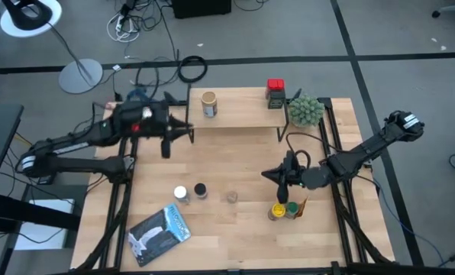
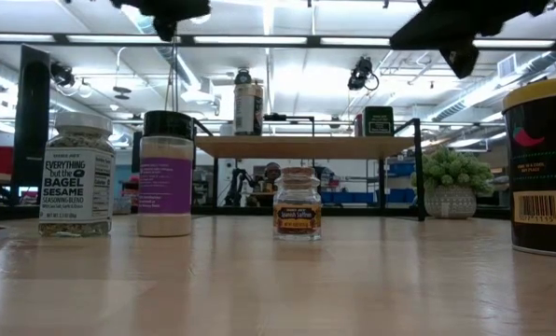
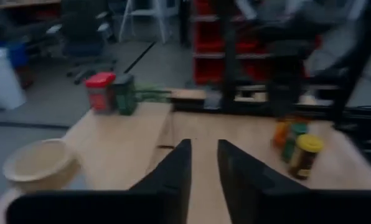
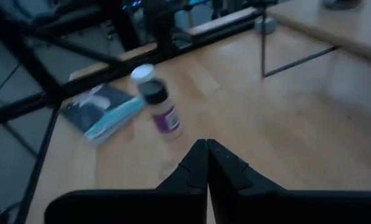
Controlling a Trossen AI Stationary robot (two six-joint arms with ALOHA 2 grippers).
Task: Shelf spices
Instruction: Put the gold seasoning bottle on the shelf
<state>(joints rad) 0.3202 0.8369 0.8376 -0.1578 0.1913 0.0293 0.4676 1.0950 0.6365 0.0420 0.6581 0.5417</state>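
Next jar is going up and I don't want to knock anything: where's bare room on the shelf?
The shelf is bare along its middle, between the tan-lidded jar near its left end and the red-lidded tin beside the dark tin at its right end. That right end is crowded, with the plant just past it.

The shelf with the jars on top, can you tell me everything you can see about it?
The shelf is a low riser: a light wood board on thin black metal legs, standing level at the table's far edge. On top stand a tan-lidded jar toward the left end and a red-lidded tin beside a dark tin toward the right. A fuzzy green plant sits at its right end. Neither gripper touches it; the space beneath it looks open.
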